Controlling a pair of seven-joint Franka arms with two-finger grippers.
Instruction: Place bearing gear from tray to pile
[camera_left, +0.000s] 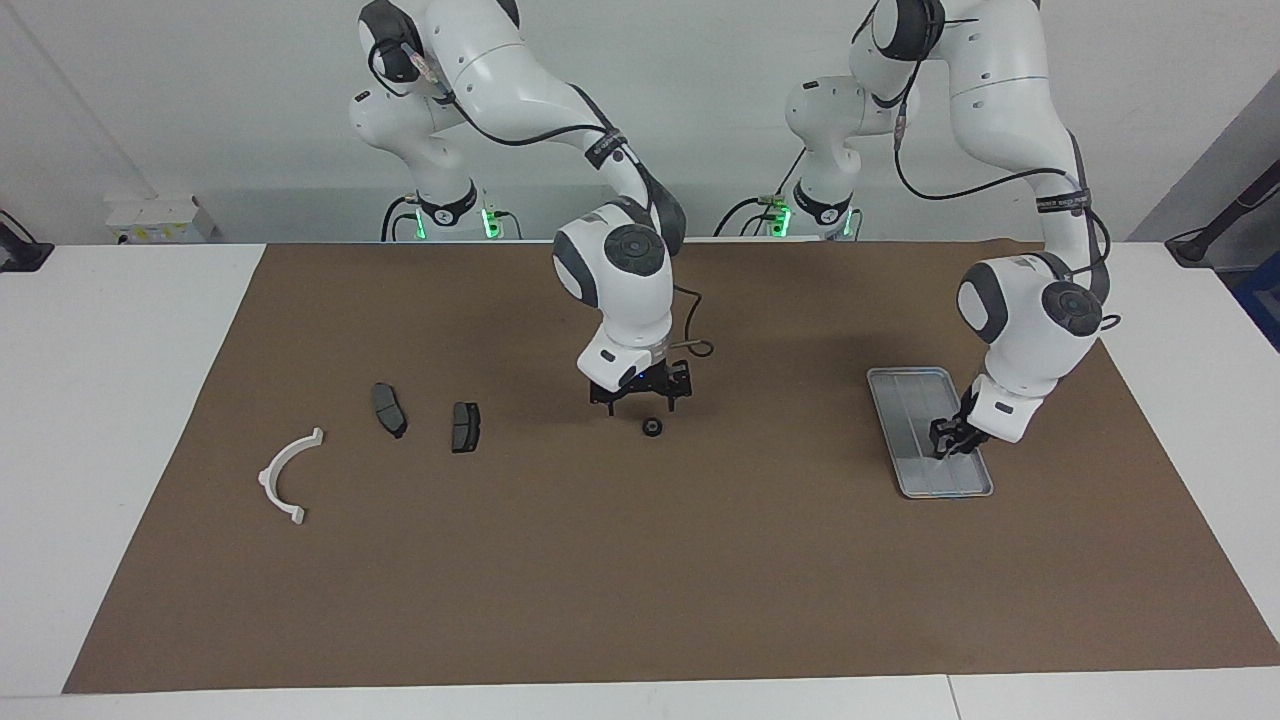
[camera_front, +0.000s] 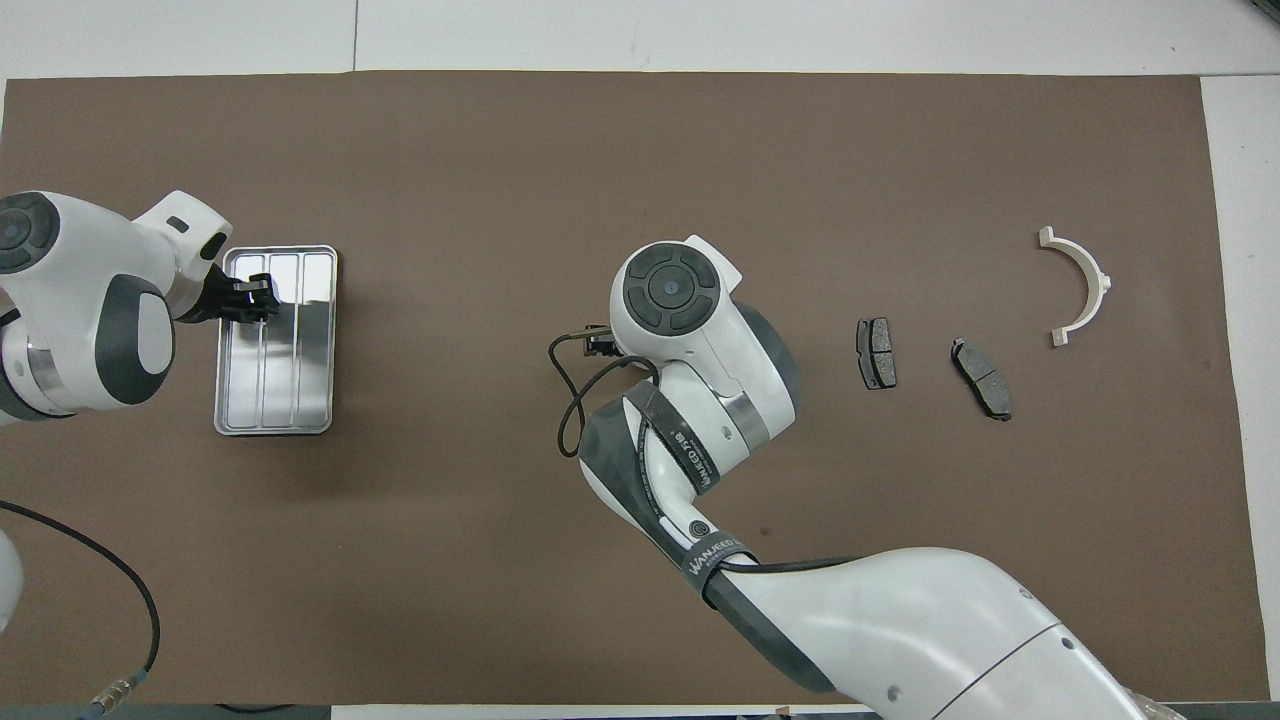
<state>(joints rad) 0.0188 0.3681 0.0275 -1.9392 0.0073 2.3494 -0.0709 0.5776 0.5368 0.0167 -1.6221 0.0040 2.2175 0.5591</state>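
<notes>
Your right gripper (camera_left: 641, 397) hangs with its jaws wide and nothing in them, just above the bearing gear (camera_left: 652, 427), which lies on the mat mid-table, slightly farther from the robots than the fingertips. The pile (camera_left: 391, 409) sits toward the right arm's end; your left gripper (camera_left: 946, 437) waits over the tray (camera_left: 905, 402), fingers unreadable

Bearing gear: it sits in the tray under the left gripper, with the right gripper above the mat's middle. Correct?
Not quite. The facing view shows the bearing gear lying on the brown mat, just below the right gripper, not in the tray. The left gripper is over the tray, as stated.
</notes>
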